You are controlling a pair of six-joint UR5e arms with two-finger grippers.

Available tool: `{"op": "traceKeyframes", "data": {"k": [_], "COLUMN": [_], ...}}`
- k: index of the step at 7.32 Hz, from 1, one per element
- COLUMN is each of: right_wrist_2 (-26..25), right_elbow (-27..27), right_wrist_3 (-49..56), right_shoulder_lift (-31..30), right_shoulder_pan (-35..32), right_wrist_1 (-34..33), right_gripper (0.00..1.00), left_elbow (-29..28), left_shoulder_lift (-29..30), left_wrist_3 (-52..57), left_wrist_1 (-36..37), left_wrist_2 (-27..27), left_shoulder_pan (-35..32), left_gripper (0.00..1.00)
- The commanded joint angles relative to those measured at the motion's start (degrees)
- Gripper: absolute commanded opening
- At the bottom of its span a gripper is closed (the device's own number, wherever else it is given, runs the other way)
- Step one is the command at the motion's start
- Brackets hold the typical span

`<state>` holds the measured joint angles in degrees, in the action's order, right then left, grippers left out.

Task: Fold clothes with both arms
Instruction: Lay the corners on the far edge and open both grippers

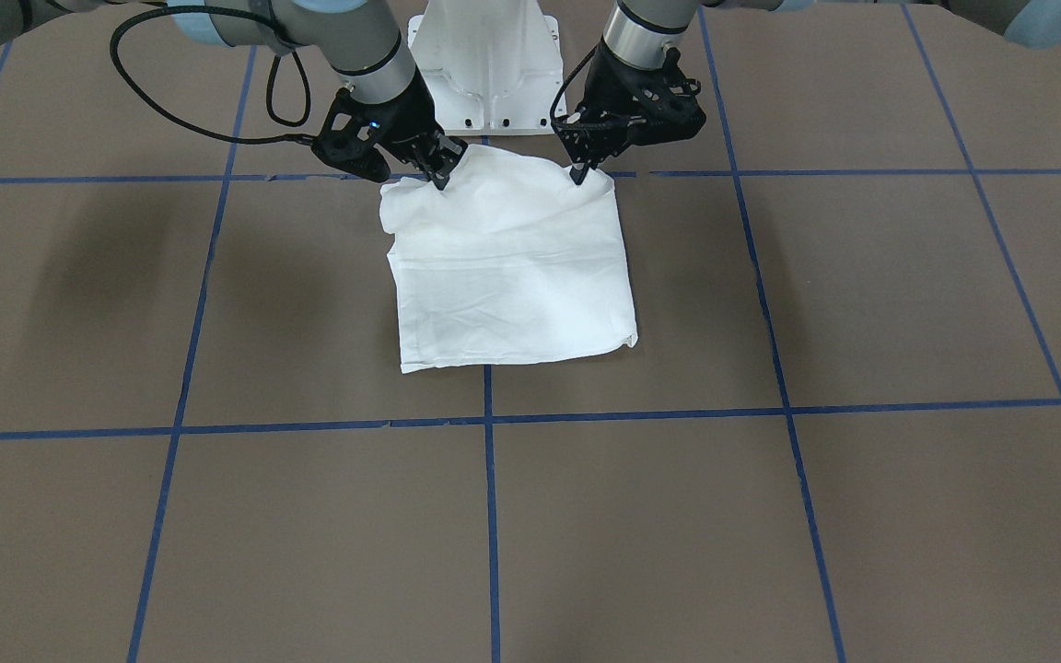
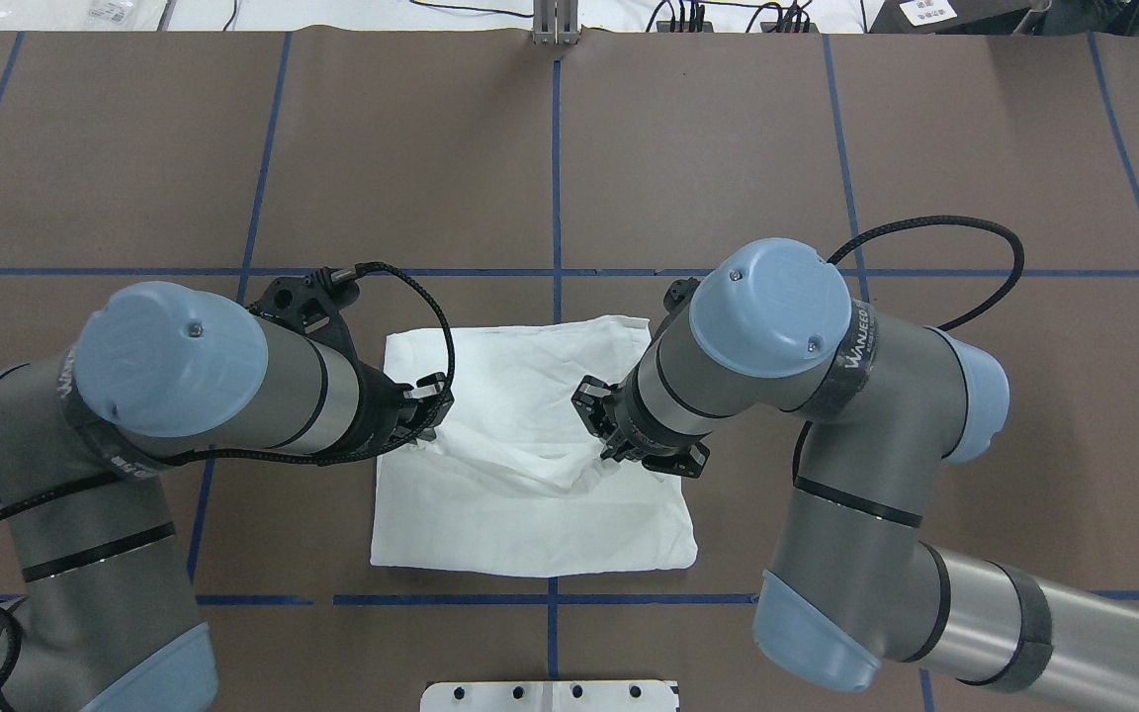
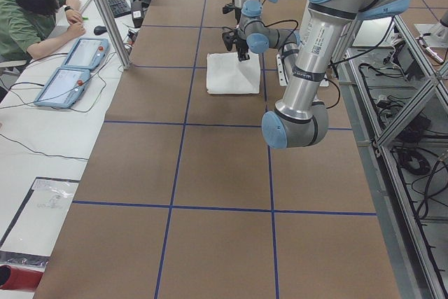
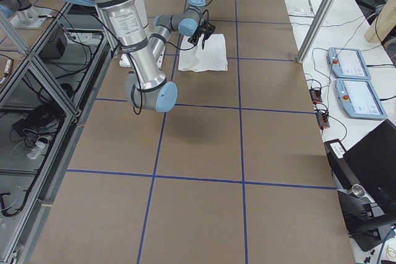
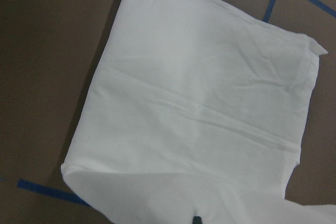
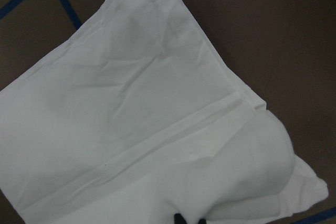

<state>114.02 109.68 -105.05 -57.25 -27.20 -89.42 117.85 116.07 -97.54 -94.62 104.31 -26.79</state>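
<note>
The clothes [image 1: 512,276] are one white garment folded into a rough rectangle on the brown table, close to the robot's base. My left gripper [image 1: 578,177] is shut on the cloth's robot-side edge near one corner. My right gripper [image 1: 441,180] is shut on the same edge near the other corner, and the cloth bunches there. That edge is raised and wrinkled between the two grippers. From overhead, the left gripper [image 2: 428,425] and right gripper [image 2: 601,453] stand over the clothes [image 2: 530,376]. Both wrist views are filled with white cloth [image 5: 199,103] [image 6: 131,119].
The white metal pedestal [image 1: 486,64] stands just behind the cloth on the robot's side. Blue tape lines [image 1: 490,479] grid the table. A person [image 3: 31,19] sits at a side desk with control tablets [image 3: 73,68].
</note>
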Motion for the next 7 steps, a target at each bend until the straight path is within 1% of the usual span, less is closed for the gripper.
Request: {"op": "traceKeyframes", "data": {"k": [1, 2, 3, 5, 7], "right_wrist_2": [-0.02, -0.02, 0.06, 0.15, 0.06], "right_elbow": [-6.11, -9.54, -10.96, -12.46, -13.87], "right_wrist_3": [0.2, -0.06, 0.02, 0.11, 0.2], "right_shoulder_lift": [4.4, 7.56, 8.46, 8.47, 8.56], "right_shoulder_pan": [-2.24, -2.6, -3.3, -4.18, -4.71], "right_wrist_1": [0.13, 0.13, 0.13, 0.04, 0.13], "right_gripper": [0.0, 0.0, 0.0, 0.0, 0.0], "left_elbow": [-3.67, -5.51, -7.44, -10.61, -12.03], "left_shoulder_lift": [0.99, 2.3, 2.49, 2.49, 2.49], "left_wrist_3": [0.42, 0.42, 0.42, 0.42, 2.79], "left_wrist_1": [-3.54, -3.64, -5.9, -8.9, -9.35], "left_wrist_2": [0.01, 0.01, 0.01, 0.1, 0.89], "left_shoulder_pan": [-1.94, -2.91, -3.44, -5.02, -6.69], "left_gripper": [0.0, 0.0, 0.0, 0.0, 0.0]}}
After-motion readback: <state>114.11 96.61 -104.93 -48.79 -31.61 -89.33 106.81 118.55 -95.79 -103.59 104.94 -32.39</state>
